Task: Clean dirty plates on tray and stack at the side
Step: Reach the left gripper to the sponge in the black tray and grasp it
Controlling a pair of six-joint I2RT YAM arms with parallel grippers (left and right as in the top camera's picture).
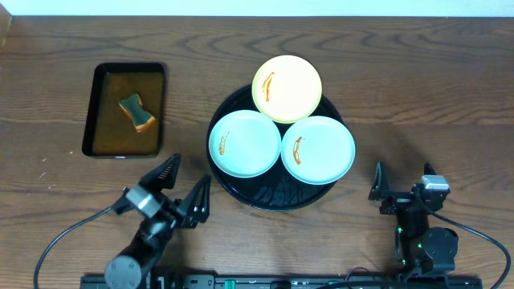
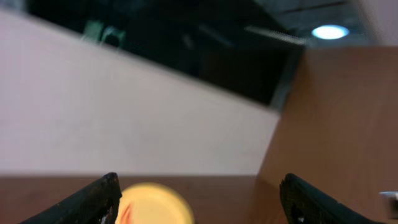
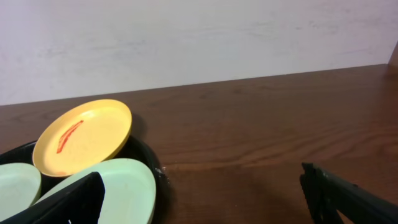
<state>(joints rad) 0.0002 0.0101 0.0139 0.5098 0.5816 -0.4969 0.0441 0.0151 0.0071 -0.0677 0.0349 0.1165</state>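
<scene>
1. The tray sits mid-table.
2. On it, the yellow plate overhangs the far rim, with the left mint plate and right mint plate nearer (each bears an orange streak).
3. The left gripper is spread wide and empty, beside the tray.
4. The right gripper is likewise released and holds nothing.

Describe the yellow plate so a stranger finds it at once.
Find the big round black tray. Three small plates sit on it; the yellow plate is the one farthest from the robot, overhanging the tray's far rim. The two mint plates nearer the robot are pale green-white, so its colour alone marks it.
</scene>
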